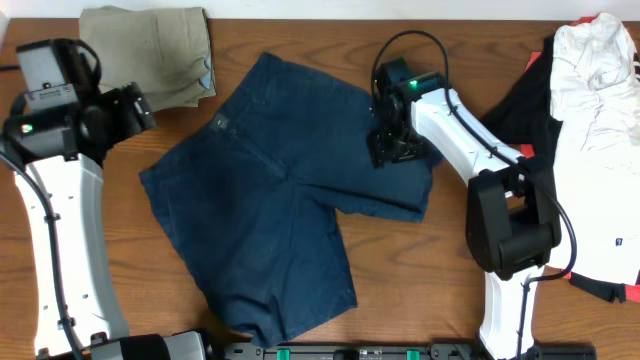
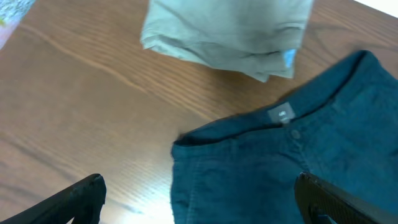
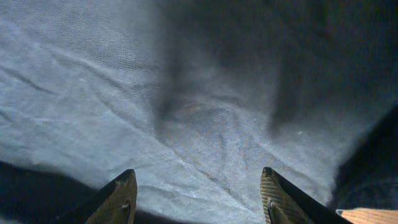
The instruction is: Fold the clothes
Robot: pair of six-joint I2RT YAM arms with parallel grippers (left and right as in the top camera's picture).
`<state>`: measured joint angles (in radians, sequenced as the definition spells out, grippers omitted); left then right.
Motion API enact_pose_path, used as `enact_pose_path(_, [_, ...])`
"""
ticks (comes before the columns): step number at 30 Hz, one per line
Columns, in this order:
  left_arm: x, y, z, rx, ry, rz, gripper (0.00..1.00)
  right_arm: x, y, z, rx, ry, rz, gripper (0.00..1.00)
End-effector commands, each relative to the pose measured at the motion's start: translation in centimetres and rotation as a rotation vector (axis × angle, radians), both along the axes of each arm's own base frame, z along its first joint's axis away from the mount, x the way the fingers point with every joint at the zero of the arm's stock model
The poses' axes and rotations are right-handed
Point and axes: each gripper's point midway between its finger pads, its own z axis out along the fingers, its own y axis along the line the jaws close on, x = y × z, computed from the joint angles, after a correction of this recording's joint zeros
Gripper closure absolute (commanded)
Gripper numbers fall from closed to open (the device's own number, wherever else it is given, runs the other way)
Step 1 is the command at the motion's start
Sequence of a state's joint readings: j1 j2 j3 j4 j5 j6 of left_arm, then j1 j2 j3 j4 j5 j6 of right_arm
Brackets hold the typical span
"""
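- the shorts [image 1: 270, 190] are spread flat mid-table [image 1: 400, 295]. The waistband runs along their upper left edge, 1 leg points to the bottom of the frame and the other to the right
- the right gripper [image 1: 397, 148] is down over the right-hand leg, close to its hem
- in its wrist view the 2 fingers [image 3: 118, 199] are spread wide with only blue cloth between them, gripping nothing. Honestly can't tell if the tips touch the fabric
- the left gripper [image 1: 138, 108] is at the left of the frame, between the khaki garment [image 1: 150, 45] and the waistband end of the shorts
- from its own camera the left gripper's fingers are far apart too and hold nothing. Bare wood and the waistband corner show between them
- that same view shows the label [image 2: 283, 114] on the waistband and a button [image 2: 295, 134] just below it
- the khaki garment is folded in the upper left, just beside the shorts with a strip of wood between them
- a heap [image 1: 595, 90] of white, black and red clothes sits at the right edge, well apart from the shorts
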<state>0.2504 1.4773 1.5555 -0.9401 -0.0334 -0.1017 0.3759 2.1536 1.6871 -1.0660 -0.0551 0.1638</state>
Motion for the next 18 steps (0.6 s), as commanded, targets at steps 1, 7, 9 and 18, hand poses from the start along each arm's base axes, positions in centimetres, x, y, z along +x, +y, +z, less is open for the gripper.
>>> enact_pose_path(1, [0.7,-0.9,-0.6,0.012,0.024,-0.041,0.02,-0.4,-0.7,-1.8,-0.081,0.025,-0.052,0.38])
enact_pose_path(7, [1.5,-2.6,-1.5,0.008,0.045,-0.089,0.02,-1.0,-1.2,-4.0,-0.106,0.081,-0.099,0.37])
enact_pose_path(9, [1.7,-2.9,-1.7,0.008,0.047,-0.097,0.02,-1.0,-1.4,-4.6,-0.111,0.092,-0.106,0.37])
enact_pose_path(18, [2.2,-3.8,-2.8,0.003,0.077,-0.122,0.02,0.1,-3.6,-8.9,-0.12,0.12,-0.191,0.38])
